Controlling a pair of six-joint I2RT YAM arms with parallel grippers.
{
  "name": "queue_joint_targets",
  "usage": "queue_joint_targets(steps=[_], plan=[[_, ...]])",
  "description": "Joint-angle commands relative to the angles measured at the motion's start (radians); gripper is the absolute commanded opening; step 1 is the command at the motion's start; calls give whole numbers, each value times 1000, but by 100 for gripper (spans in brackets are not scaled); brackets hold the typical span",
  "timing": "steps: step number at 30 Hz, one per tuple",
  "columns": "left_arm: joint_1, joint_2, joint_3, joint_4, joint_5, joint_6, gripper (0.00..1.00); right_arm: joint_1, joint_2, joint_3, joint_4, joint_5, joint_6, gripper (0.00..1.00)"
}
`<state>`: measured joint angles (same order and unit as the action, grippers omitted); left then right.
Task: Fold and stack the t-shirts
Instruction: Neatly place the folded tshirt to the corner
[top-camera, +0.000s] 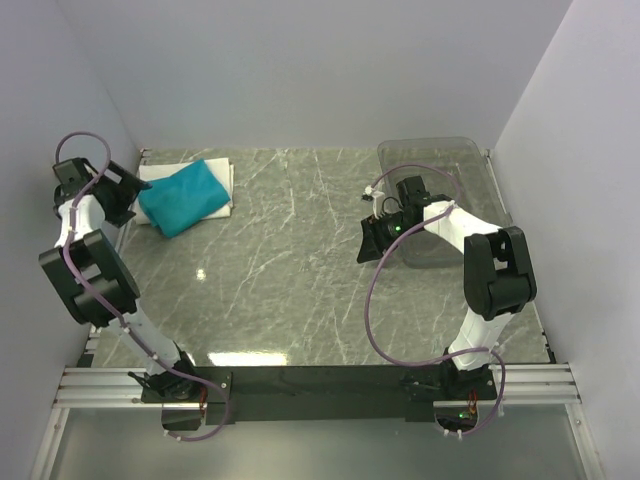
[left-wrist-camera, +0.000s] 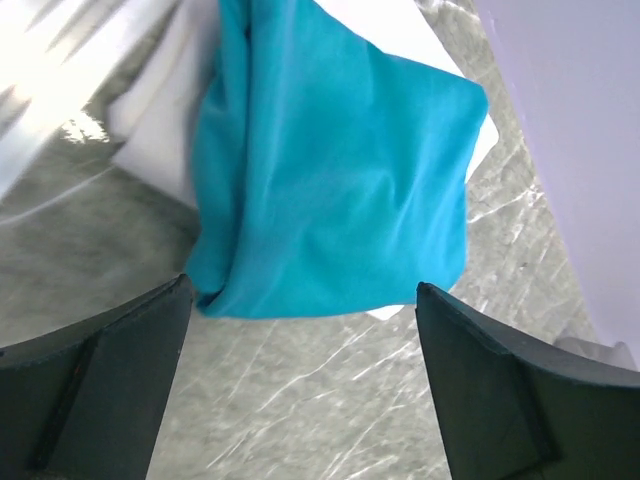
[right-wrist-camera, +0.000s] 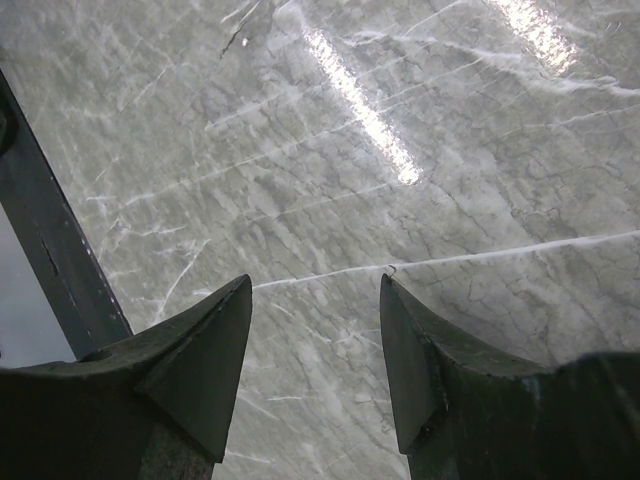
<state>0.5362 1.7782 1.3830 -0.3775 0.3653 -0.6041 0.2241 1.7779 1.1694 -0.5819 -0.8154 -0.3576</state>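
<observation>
A folded teal-blue t-shirt (top-camera: 182, 197) lies on top of a folded white t-shirt (top-camera: 222, 174) at the table's back left. In the left wrist view the teal t-shirt (left-wrist-camera: 330, 170) fills the upper frame, with the white t-shirt (left-wrist-camera: 155, 110) showing beneath it at the edges. My left gripper (left-wrist-camera: 300, 300) is open, its fingers wide apart just short of the teal shirt's near edge, holding nothing. It sits beside the stack's left end (top-camera: 125, 195). My right gripper (right-wrist-camera: 315, 290) is open over bare table, right of centre (top-camera: 372, 240).
A clear plastic bin (top-camera: 440, 175) stands at the back right, behind the right arm. Walls close in the back and both sides. A dark rail (top-camera: 320, 380) runs along the near edge by the arm bases.
</observation>
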Motion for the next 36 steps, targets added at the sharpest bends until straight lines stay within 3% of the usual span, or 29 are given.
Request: queue_joint_targets(steps=[1, 5, 13, 21, 33, 36], plan=[[-5, 67, 66, 63, 67, -54, 97, -8, 14, 18, 22, -30, -15, 61], [-10, 170, 149, 89, 90, -65, 90, -8, 17, 15, 22, -33, -15, 61], [-30, 286, 341, 2, -77, -69, 82, -8, 23, 13, 22, -27, -15, 61], [-58, 366, 431, -75, -215, -45, 83, -9, 40, 16, 21, -27, -15, 61], [-61, 498, 571, -136, -221, -2, 74, -8, 58, 19, 19, -24, -14, 61], [-61, 520, 582, -126, -190, 9, 64, -11, 64, 22, 14, -24, -14, 61]])
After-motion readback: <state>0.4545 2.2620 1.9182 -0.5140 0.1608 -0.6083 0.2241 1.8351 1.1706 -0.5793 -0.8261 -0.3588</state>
